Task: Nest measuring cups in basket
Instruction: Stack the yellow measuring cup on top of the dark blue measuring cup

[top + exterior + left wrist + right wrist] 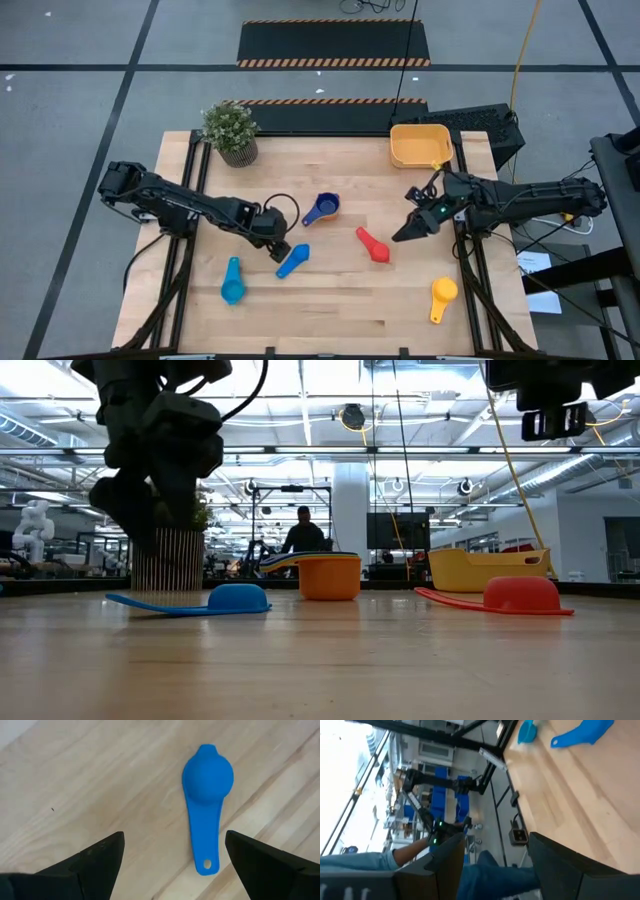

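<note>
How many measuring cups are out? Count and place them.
5: teal front-left, blue beside it, dark blue mid-table, red centre, yellow front-right; the basket may hide more.

Two dark jointed arms trailing black cables, each hand ending in tapered black fingers (95, 862).

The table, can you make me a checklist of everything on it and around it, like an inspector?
Surface: wooden table, bare between things.
Job's things: yellow basket at far right corner; blue cup, dark blue cup, teal cup, red cup, yellow cup scattered outside it.
Clutter: potted plant.
Grippers: left gripper open over blue cup; right gripper open, empty.
Cables: yellow cable behind table.
Surroundings: person far off.
</note>
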{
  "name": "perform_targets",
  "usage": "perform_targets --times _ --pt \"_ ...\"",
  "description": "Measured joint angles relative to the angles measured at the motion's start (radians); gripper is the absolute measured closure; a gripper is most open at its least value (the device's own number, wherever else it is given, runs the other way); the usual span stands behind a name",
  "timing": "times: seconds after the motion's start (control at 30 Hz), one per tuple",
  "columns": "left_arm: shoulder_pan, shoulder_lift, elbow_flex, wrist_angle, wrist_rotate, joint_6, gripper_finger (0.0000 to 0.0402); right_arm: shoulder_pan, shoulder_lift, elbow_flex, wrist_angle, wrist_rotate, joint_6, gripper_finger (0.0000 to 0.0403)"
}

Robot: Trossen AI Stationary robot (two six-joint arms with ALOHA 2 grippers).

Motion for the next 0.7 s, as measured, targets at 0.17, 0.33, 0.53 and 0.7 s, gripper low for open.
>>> perform_targets --times 0.17,0.33,0.53,0.7 --pt "0.0 0.0 0.011 0.003 -0.004 -0.017 0.0053 0.0 0.0 0.0 -0.051 -0.067 -0.005 0.0188" --pt "0.0 0.0 0.012 0.034 -0.004 -0.045 0.0053 0.001 0.0 0.0 -0.125 -0.137 0.005 0.0188" --pt "0.0 0.0 0.012 0.043 0.006 -0.05 0.0053 0.002 0.0 0.0 -0.215 -0.201 0.11 0.0188" --pt "-0.002 0.0 0.012 0.043 0.003 0.004 0.0053 0.047 0.0 0.0 -0.19 -0.147 0.331 0.0188"
